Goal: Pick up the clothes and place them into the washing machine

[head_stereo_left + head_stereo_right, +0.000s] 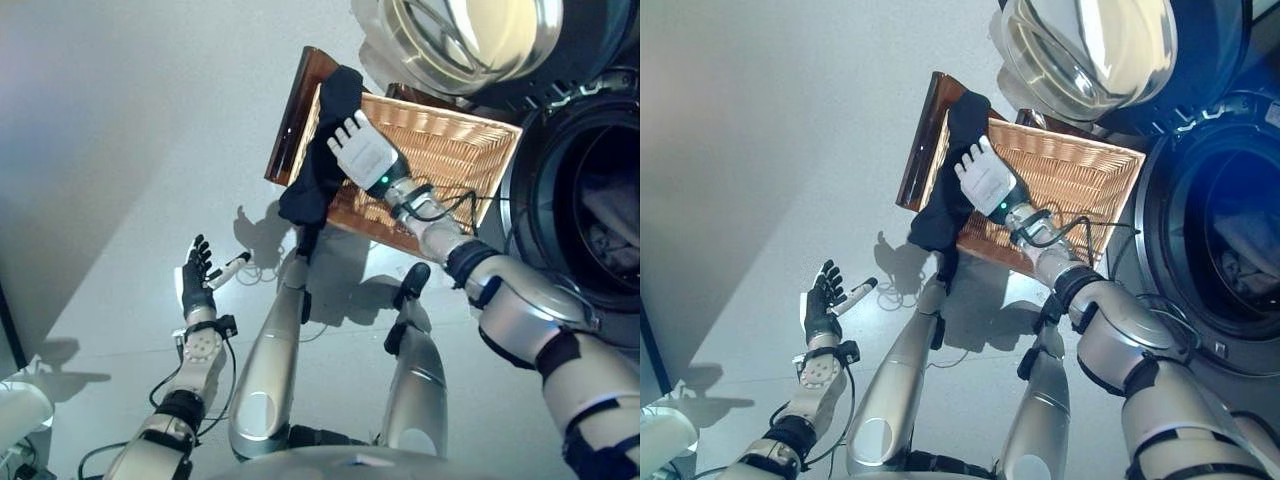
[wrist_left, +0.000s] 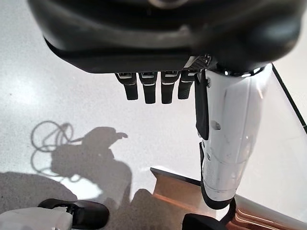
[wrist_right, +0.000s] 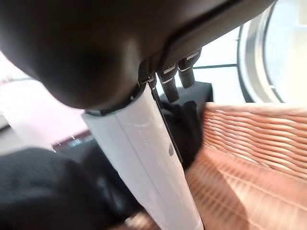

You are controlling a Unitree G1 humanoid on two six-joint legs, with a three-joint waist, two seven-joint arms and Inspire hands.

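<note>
A dark garment (image 1: 318,165) hangs over the left rim of a wicker basket (image 1: 455,150), one end trailing down toward the floor. My right hand (image 1: 368,155) hovers over the basket right beside the garment, fingers straight and open, their tips at the cloth. The right wrist view shows the garment (image 3: 188,129) just past the fingers (image 3: 169,81) and the basket's weave (image 3: 254,143) beside it. My left hand (image 1: 197,285) is low at the left over the bare floor, open and holding nothing; its straight fingers (image 2: 149,88) show in the left wrist view.
The washing machine's drum opening (image 1: 600,200) gapes at the right with some laundry (image 1: 612,235) inside. Its round door (image 1: 470,35) stands open above the basket. A brown board (image 1: 290,110) lies under the basket's left side. Grey floor spreads to the left.
</note>
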